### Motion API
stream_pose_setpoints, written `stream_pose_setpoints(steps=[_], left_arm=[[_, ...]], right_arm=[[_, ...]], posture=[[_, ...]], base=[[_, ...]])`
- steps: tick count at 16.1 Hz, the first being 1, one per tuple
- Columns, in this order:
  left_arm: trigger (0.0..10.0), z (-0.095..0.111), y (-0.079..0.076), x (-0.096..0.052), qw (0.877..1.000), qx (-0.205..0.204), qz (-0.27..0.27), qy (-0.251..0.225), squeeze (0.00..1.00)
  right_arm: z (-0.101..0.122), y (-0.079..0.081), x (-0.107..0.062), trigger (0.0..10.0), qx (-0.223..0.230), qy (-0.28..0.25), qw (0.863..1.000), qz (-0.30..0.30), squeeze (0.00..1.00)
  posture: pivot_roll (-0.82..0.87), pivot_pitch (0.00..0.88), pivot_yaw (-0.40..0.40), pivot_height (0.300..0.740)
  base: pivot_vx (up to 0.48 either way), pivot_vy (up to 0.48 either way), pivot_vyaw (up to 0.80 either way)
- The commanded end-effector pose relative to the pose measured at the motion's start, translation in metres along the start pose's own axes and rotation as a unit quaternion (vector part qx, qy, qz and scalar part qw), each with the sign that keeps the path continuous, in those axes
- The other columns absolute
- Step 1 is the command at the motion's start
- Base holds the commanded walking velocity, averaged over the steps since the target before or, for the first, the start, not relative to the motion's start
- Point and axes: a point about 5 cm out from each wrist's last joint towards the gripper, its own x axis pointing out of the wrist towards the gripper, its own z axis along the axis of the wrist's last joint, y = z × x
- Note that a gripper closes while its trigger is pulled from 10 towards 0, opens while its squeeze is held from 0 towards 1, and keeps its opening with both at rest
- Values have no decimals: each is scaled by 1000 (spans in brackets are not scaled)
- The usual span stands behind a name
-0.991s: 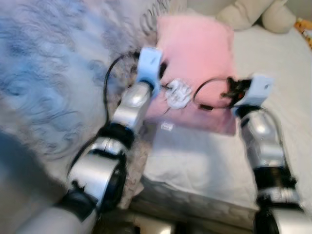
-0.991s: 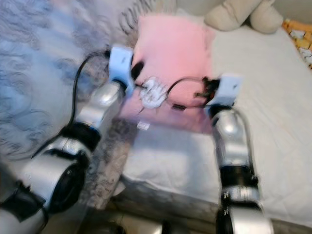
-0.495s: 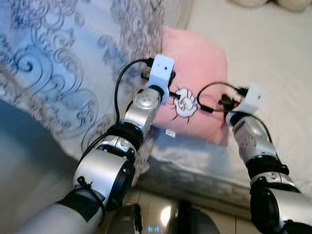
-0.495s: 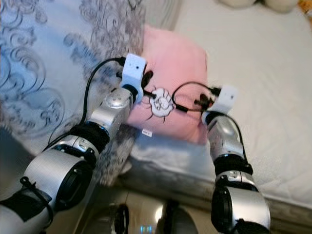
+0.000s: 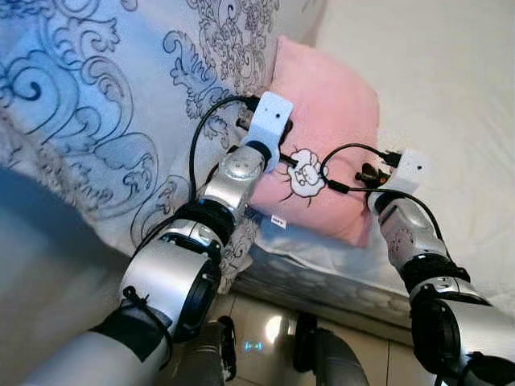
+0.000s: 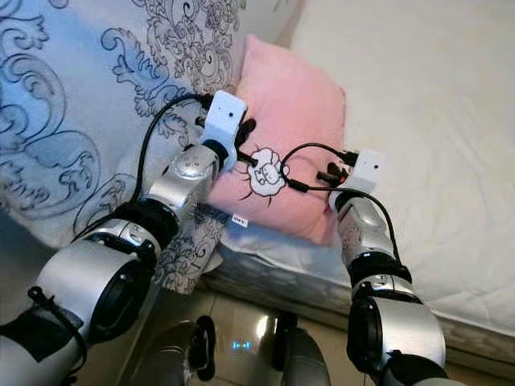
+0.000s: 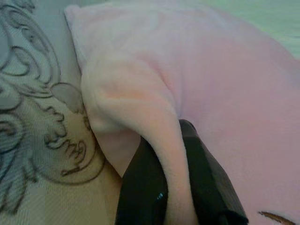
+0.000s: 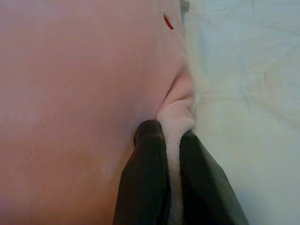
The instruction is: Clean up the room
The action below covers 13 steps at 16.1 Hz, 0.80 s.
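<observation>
At the middle of the frame the pink pillow point(image 5: 326, 112) lies on the bed point(image 5: 451, 96). The left gripper point(image 7: 174, 197) and the right gripper point(image 8: 173, 183) each pinch its edge. Next move, I judge: lift together and place it neatly.

view: the head camera has tilted down and pulled back; plush toys at the far edge are gone from sight, tiled floor point(image 5: 265, 322) and the robot's own legs now show, blur has cleared.
pink pillow point(image 5: 326, 121): lowered nearer the patterned blanket point(image 5: 96, 104), its near edge now past the mattress edge point(image 6: 451, 318).
</observation>
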Motion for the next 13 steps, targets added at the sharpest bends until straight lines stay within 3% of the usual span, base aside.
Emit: stream_pose_setpoints(steps=[1,2,3,6,9,12,13], left_arm=[[10000,6,0,1,1000,15,-12,-9,1000],[10000,9,0,2,1000,16,-14,-12,1000],[10000,12,1,3,1000,18,-15,-14,1000],[10000,21,2,4,998,39,-29,-28,1000],[10000,31,4,5,997,53,-41,-44,1000],[10000,28,23,-1,998,47,-31,-43,1000],[10000,25,27,-3,998,47,-27,-38,1000]], right_arm=[[-7,0,-1,10000,25,5,1000,-13,0],[-10,4,-1,10000,50,0,999,-15,694],[-14,11,-1,10000,70,0,997,-14,1000],[-21,30,-2,10000,80,-9,997,2,1000],[-19,38,-3,10000,69,-33,997,3,1000],[-2,44,-8,10000,-14,-100,995,13,1000],[-1,43,-10,10000,-18,-107,994,11,1000]], posture=[[100,348,24,740],[98,347,26,740],[98,347,26,740],[95,348,31,740],[93,339,38,740],[97,311,40,740],[106,297,36,740]], base=[[0,0,0],[0,0,0],[0,0,0],[0,0,0],[0,0,0],[0,0,0],[0,0,0]])
